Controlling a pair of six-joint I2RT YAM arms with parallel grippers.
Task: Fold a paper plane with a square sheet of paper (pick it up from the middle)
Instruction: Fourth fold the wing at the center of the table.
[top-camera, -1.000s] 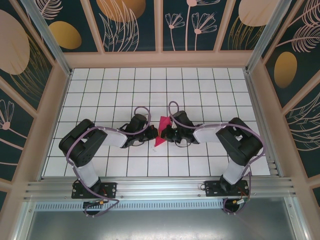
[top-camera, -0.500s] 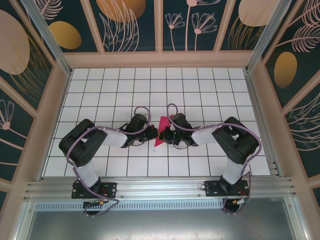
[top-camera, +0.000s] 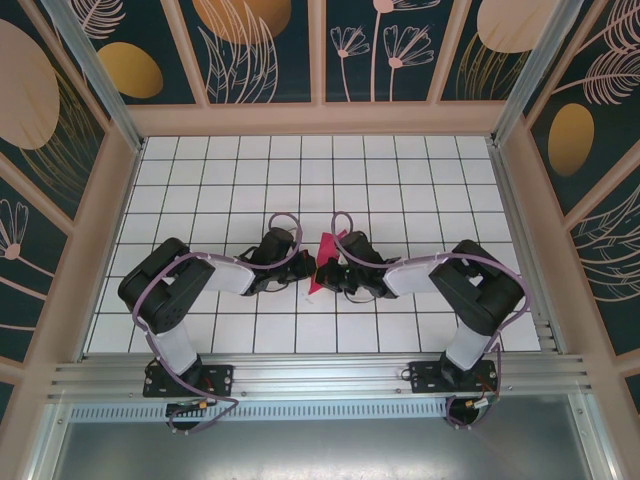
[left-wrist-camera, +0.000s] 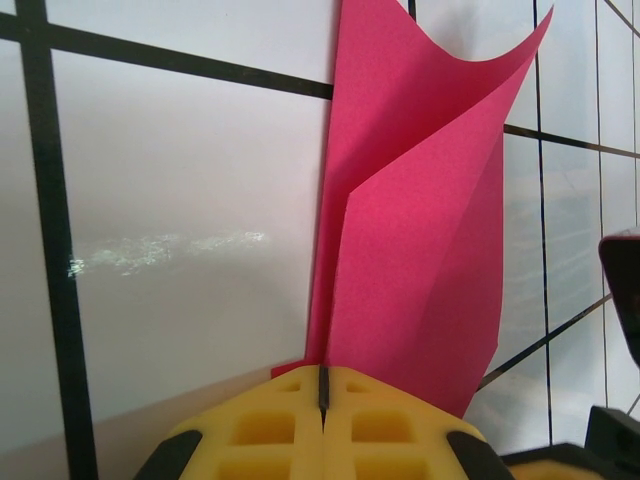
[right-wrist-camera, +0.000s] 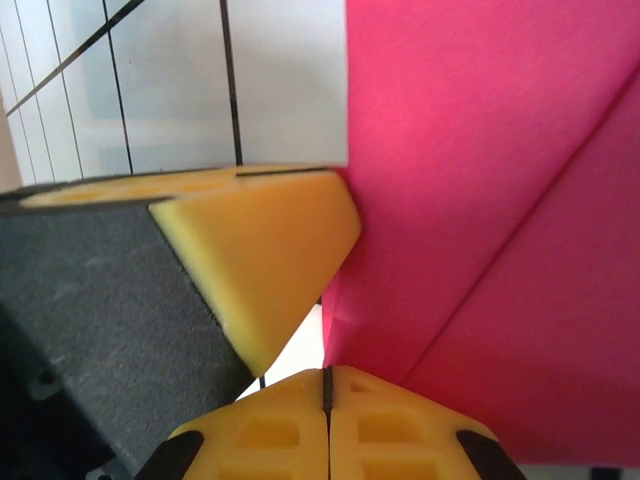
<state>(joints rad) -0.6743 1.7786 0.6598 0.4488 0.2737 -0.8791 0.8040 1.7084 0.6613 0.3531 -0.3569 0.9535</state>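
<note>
I've got the square sheet of paper (top-camera: 324, 246) near the middle of the white grid, a plain magenta-pink piece, already creased and partly folded. From above it looks narrow, wider at the far end and tapering to a point toward me. On my left wrist view two layers stand up from the tiles, parted along a crease, the top corner curling outward. Left gripper (left-wrist-camera: 322, 385) and right gripper (right-wrist-camera: 327, 385) each pinch an edge, pads closed

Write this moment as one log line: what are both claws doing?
left claw: shut on pink paper | right claw: shut on pink paper | pink paper: creased, partly folded, flap curling, between claws
</note>
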